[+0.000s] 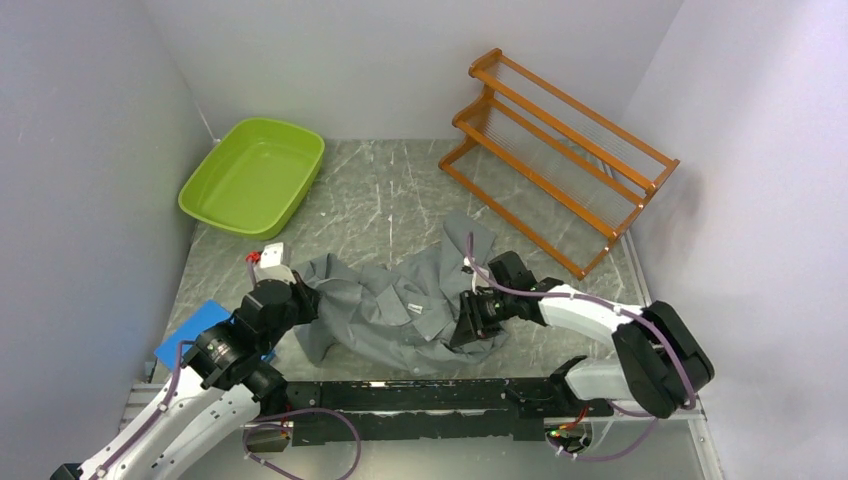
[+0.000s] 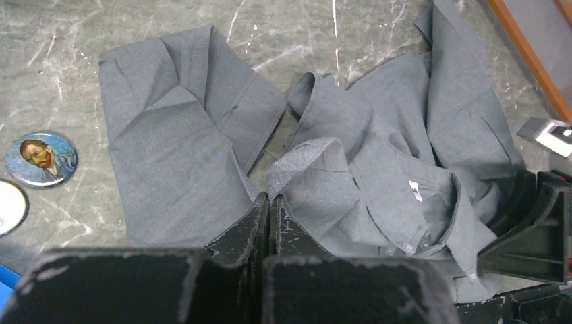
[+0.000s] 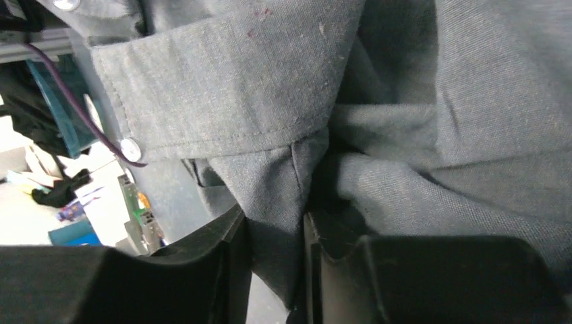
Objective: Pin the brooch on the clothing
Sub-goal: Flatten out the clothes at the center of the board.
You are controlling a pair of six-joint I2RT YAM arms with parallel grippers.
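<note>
From above, we see the shirt point(image 1: 400, 305) lying crumpled on the table point(image 1: 390, 190), between the two arms. The left claw point(image 1: 303, 300) sits at its left edge and the right claw point(image 1: 470, 328) on its right side. A green tub point(image 1: 255, 175) and a wooden rack point(image 1: 560, 150) stand at the back.

At the left wrist, the left claw point(image 2: 270, 210) is clenched, its tips against a fold of the shirt point(image 2: 182, 135); we cannot tell whether cloth is caught. The brooch point(image 2: 40, 158), round with a painted portrait, lies on the table left of the shirt, apart from it.

At the right wrist, the right claw point(image 3: 275, 219) grasps a fold of the shirt point(image 3: 222, 88), below a hem with a button point(image 3: 129, 148).
</note>
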